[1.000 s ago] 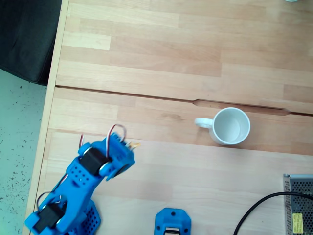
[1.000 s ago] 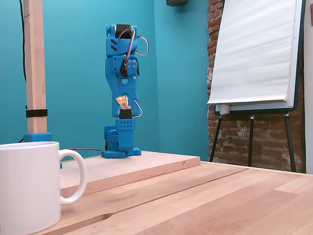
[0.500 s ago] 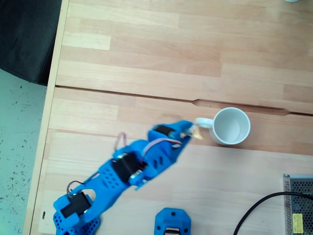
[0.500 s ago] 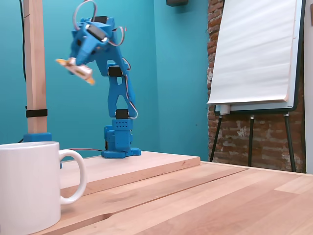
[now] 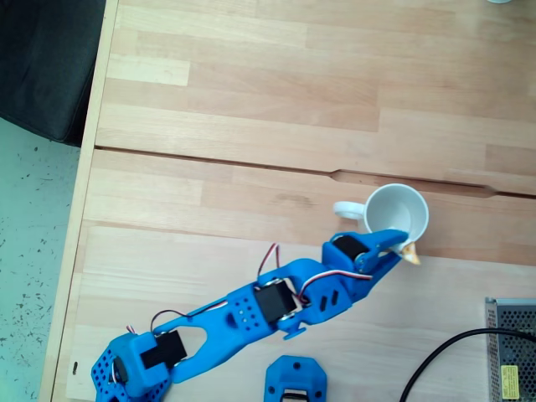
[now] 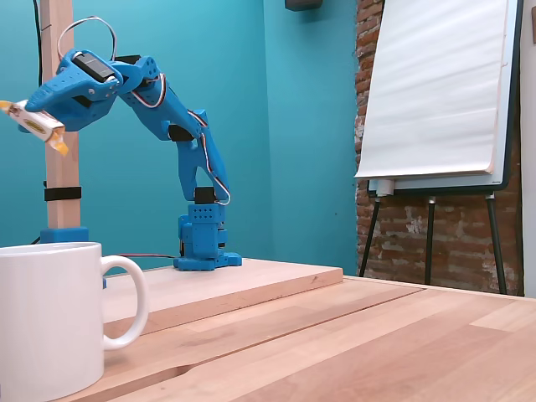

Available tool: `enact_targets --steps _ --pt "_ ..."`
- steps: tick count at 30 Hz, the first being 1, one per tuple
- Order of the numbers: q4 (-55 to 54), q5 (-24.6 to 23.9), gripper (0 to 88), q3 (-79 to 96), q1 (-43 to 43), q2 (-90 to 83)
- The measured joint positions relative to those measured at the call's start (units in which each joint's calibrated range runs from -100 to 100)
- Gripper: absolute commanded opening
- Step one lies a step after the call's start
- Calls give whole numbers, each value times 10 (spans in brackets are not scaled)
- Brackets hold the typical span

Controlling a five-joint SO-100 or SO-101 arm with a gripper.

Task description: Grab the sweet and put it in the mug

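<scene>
While the tool (image 6: 38, 123) clamps the sweet (image 6: 33, 126), both hang above the mug (image 6: 50, 318).

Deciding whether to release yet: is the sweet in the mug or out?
Out. The sweet is pinched in the gripper, high above the mug.

One fixed view looks straight down on the table (image 5: 251, 100), arm base at the bottom edge. The other fixed view sits low at table height, very near the mug (image 6: 50, 318), facing the arm (image 6: 180, 138) and the far teal wall. Both fixed views share mug (image 5: 396, 214), arm (image 5: 251, 314) and table (image 6: 377, 335).
</scene>
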Motion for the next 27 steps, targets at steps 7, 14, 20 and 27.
enact_targets --steps 7,14,20,27 --pt "-89 -26 0 0 0 73" --pt "-138 -32 0 0 0 93" --pt "-145 -29 0 0 0 104" --pt "-151 -22 29 0 0 131"
